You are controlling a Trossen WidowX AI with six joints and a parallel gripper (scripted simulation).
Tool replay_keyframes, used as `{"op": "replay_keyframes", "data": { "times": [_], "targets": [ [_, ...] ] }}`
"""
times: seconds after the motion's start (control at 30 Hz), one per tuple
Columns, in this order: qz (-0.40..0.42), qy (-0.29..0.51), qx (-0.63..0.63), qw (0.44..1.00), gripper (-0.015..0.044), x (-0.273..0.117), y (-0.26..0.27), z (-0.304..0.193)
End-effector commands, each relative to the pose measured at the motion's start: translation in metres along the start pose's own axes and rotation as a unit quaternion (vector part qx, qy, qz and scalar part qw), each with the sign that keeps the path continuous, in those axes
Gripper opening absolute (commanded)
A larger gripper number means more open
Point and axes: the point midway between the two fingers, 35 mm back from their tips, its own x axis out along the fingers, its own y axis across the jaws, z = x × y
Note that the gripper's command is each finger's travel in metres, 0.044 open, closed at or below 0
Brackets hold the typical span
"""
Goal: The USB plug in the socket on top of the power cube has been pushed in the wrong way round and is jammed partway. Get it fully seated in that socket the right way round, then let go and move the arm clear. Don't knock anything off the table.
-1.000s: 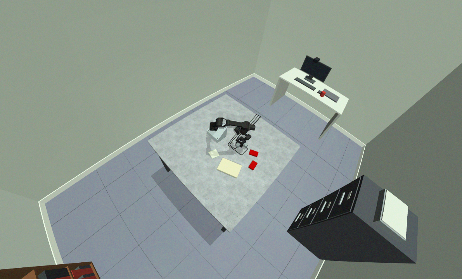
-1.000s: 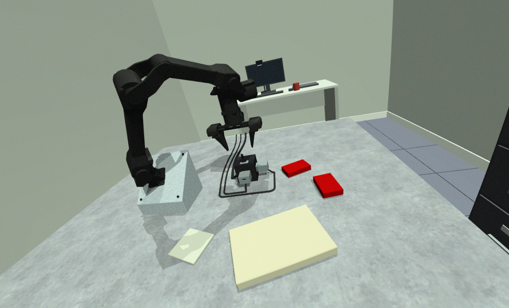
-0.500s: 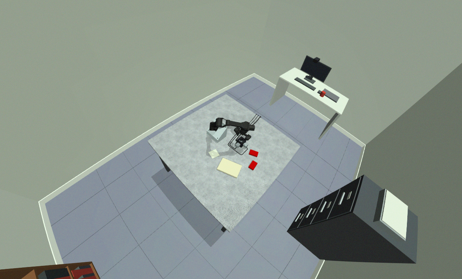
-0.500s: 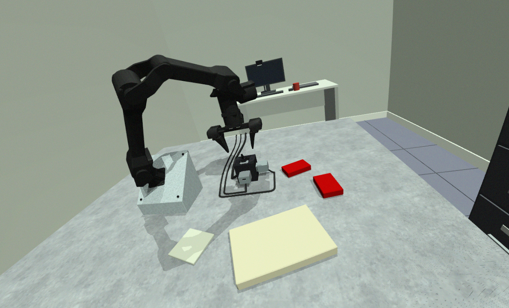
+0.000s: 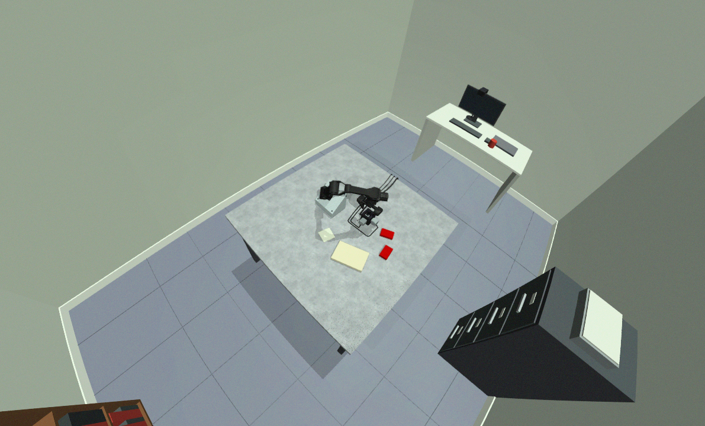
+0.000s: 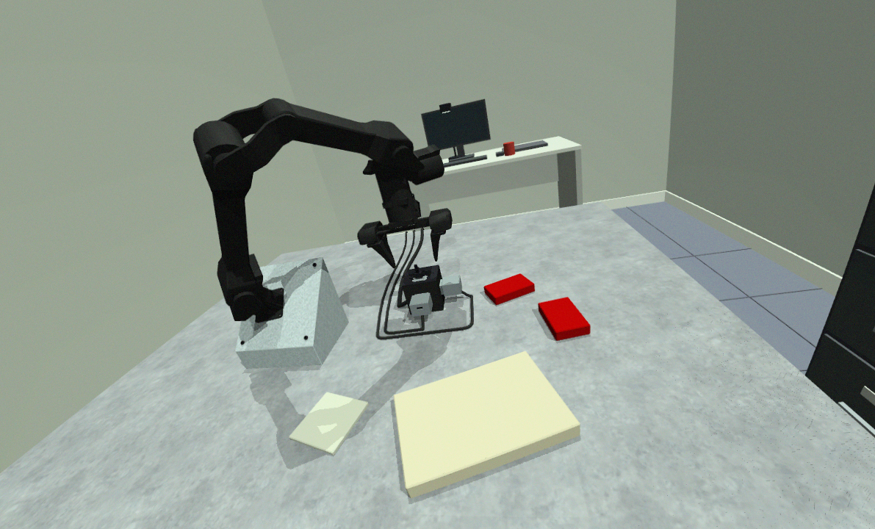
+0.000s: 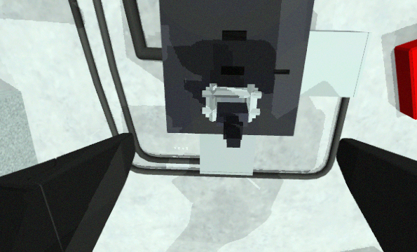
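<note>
The black power cube [image 6: 435, 299] [image 7: 183, 21] stands on the table. The pale socket rim [image 7: 209, 105] is on its top, towards the lower edge in the wrist view. The small black USB plug [image 6: 416, 268] [image 7: 233, 127] stands up out of the socket. How deep it sits and which way round it is, I cannot tell. My gripper [image 6: 414, 261] [image 7: 235, 145] is wide open and empty, pointing down above the cube. In the wrist view its fingers are far out on either side of the plug, touching neither plug nor cube.
Two pale adapters [image 6: 451, 285] [image 7: 338, 63] stick out of the cube's sides. Dark cables [image 7: 282, 174] loop around it. Two red boxes [image 5: 387, 233] [image 6: 563, 318], a cream slab [image 5: 350, 256] [image 6: 486, 414] and a pale card [image 5: 327, 234] [image 6: 318, 421] lie nearby.
</note>
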Motion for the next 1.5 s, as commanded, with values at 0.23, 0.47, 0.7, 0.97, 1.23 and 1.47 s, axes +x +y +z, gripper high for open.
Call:
{"op": "replay_keyframes", "data": {
  "times": [0.23, 0.47, 0.7, 0.97, 1.23, 1.47],
  "targets": [
    [0.000, 0.002, -0.003, 1.000, 0.0440, 0.0095, 0.0004, 0.0000],
    [0.000, 0.000, 0.000, 1.000, 0.0335, 0.0078, 0.0005, -0.0002],
    [0.000, 0.000, 0.000, 1.000, 0.0151, 0.0078, 0.0005, -0.0002],
    [0.000, 0.000, 0.000, 1.000, 0.0000, 0.0078, 0.0005, -0.0002],
    [0.000, 0.000, 0.000, 1.000, 0.0000, 0.0078, 0.0005, -0.0002],
    [0.000, 0.000, 0.000, 1.000, 0.0000, 0.0078, 0.0005, -0.0002]
  ]
}}
